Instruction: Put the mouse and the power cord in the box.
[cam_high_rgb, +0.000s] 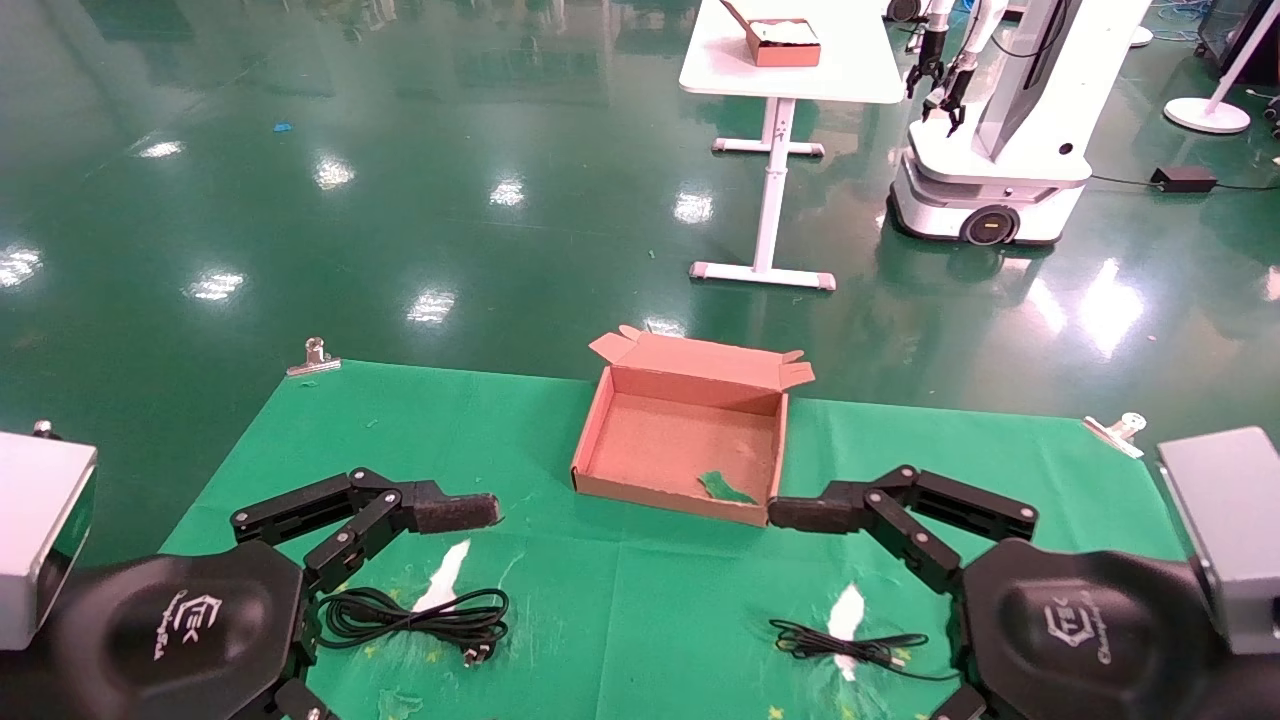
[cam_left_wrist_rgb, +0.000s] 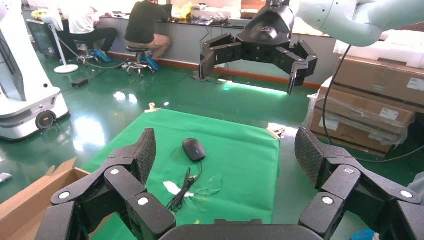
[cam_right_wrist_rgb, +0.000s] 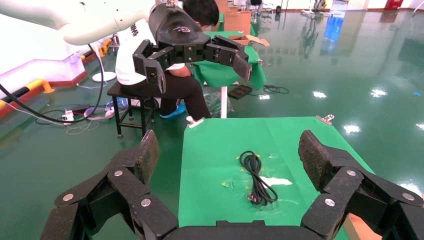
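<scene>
Nothing is packed yet; both arms are hovering at the start of the job, and neither is gripping anything. At the lower left of the head view the left gripper (cam_high_rgb: 400, 545) is hanging with its jaws spread wide and released above the power cord (cam_high_rgb: 415, 614), a thick, rubbery black cable lying in long loops on the green cloth (cam_high_rgb: 620, 600), its pronged plug at the end. At the lower right the right gripper (cam_high_rgb: 860, 540) is equally splayed over the mouse's thin cable; the mouse (cam_left_wrist_rgb: 193, 149) itself, a smooth black oval, is showing in the left wrist view. Past them, mid-frame, the box (cam_high_rgb: 590, 440) is sitting open, shallow matte brown cardboard. The next move probably calls for lowering one gripper onto its item and closing.
</scene>
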